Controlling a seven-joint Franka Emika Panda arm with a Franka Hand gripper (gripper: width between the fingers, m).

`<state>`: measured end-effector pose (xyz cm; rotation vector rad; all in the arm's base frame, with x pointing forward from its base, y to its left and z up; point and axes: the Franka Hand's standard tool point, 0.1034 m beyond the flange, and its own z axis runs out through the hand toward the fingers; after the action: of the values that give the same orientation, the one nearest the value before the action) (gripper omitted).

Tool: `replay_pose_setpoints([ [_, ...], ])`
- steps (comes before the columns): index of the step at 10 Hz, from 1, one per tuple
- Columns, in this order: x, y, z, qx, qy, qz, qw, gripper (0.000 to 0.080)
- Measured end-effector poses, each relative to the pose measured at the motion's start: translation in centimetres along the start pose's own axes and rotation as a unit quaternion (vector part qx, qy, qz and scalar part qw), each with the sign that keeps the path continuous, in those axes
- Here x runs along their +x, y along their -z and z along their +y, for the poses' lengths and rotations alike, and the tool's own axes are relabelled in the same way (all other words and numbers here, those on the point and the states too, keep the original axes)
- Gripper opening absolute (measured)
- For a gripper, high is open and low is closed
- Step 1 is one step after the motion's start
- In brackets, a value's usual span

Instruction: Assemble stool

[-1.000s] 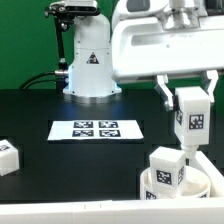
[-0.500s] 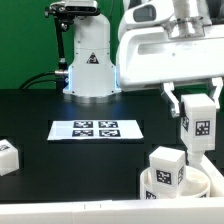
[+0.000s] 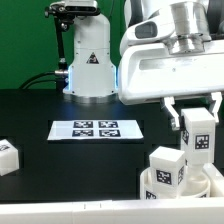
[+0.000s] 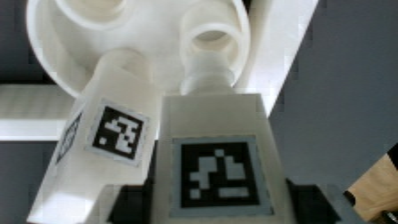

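Note:
My gripper (image 3: 197,128) is shut on a white block leg (image 3: 197,137) with a black-and-white tag, held upright above the round white seat (image 3: 205,186) at the exterior view's lower right. Another leg (image 3: 166,167) stands upright in the seat. A third leg (image 3: 8,156) lies on the black table at the exterior view's left edge. In the wrist view the held leg (image 4: 217,160) fills the foreground between my fingers (image 4: 128,205), with the mounted leg (image 4: 111,135) beside it and the seat (image 4: 143,40) with an open hole (image 4: 214,42) beyond.
The marker board (image 3: 97,129) lies flat mid-table. The robot base (image 3: 90,60) stands behind it. A white rail (image 3: 70,211) runs along the table's front edge.
My gripper with the held leg has moved toward the exterior view's right and slightly lower over the seat. The other parts have not moved.

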<state>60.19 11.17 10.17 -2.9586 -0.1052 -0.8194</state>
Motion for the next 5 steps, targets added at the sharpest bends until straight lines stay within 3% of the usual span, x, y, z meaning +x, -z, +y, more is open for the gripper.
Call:
replay_pose_setpoints([
  [3,-0.61,-0.45,-0.92,0.003,0.004,-0.003,1.000,0.0334],
  [5,-0.56,-0.65,-0.75,0.001,0.005,0.008,1.000,0.0334],
])
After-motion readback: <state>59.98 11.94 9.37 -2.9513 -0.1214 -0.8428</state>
